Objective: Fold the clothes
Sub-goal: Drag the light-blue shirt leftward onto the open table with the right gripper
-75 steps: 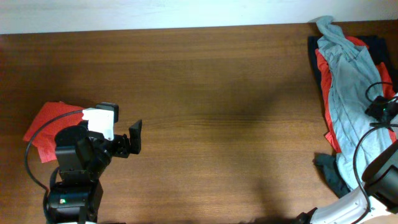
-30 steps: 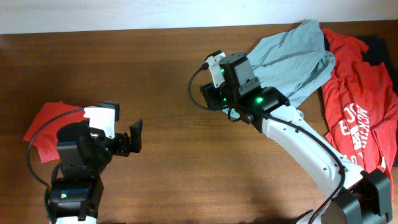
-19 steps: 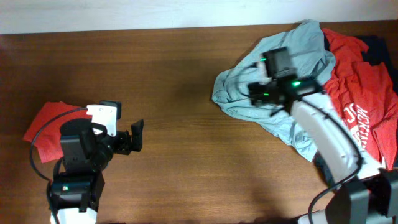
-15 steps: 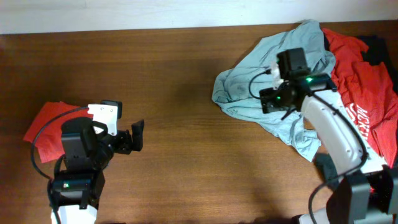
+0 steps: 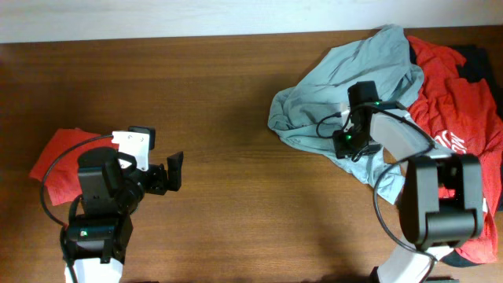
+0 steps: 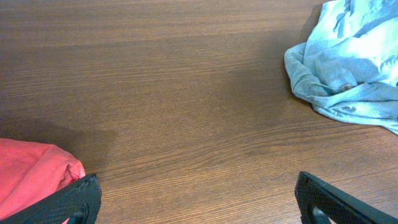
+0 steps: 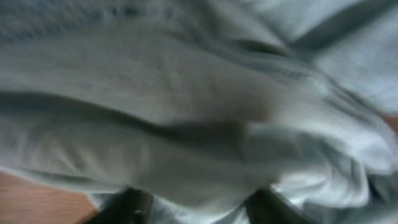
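Observation:
A crumpled light grey shirt point(image 5: 314, 110) lies on the wooden table at centre right; it also shows in the left wrist view point(image 6: 348, 68) and fills the right wrist view point(image 7: 186, 93). My right gripper point(image 5: 346, 145) is down on the shirt's lower edge, and its fingers point(image 7: 199, 205) are apart with grey cloth bulging between them; the view is blurred. My left gripper point(image 5: 173, 171) is open and empty over bare table at the left, its fingers point(image 6: 196, 199) wide apart.
A red printed shirt point(image 5: 456, 102) and a dark garment point(image 5: 475, 55) are piled at the right edge. A folded red cloth point(image 5: 55, 161) lies at the far left, beside my left arm, and shows in the left wrist view point(image 6: 31, 168).
The right arm pulled the grey shirt from the pile toward the centre and let it drop. The right gripper then moved down to the shirt's lower edge. The left arm barely moved.

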`<action>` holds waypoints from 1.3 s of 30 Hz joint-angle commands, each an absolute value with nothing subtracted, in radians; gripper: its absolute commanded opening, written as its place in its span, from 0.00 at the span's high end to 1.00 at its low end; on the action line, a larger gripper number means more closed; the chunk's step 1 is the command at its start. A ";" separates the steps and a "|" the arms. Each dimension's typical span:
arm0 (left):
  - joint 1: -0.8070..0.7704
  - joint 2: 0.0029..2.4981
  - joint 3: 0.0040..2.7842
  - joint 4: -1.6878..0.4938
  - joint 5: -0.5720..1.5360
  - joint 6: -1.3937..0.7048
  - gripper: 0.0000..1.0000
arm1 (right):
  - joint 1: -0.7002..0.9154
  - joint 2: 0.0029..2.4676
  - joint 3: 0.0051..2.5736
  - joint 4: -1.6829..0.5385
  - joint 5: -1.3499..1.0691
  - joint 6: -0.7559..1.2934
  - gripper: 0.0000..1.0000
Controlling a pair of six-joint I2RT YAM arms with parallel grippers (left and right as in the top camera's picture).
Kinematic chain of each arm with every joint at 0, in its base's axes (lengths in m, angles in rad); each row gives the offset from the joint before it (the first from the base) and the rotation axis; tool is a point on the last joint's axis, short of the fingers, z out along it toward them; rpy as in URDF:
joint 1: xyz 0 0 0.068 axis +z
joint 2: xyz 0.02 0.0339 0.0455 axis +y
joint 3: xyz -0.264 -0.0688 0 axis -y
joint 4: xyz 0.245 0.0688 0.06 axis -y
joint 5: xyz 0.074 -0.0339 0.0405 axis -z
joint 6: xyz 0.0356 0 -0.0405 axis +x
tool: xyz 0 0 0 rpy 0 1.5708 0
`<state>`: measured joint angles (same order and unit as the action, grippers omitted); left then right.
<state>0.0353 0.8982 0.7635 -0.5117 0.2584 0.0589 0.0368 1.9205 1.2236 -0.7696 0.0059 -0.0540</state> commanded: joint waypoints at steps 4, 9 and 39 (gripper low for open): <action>0.040 0.899 0.783 -0.505 0.274 0.052 0.01 | 0.033 1.919 1.221 -0.792 -0.073 -0.045 0.96; 0.040 0.899 0.783 -0.501 0.274 0.052 0.01 | 0.057 1.819 1.255 -0.856 -0.256 -0.080 0.96; -0.136 1.008 0.783 -0.447 0.363 0.052 0.05 | 0.302 1.681 1.243 -0.963 -0.237 -0.088 0.47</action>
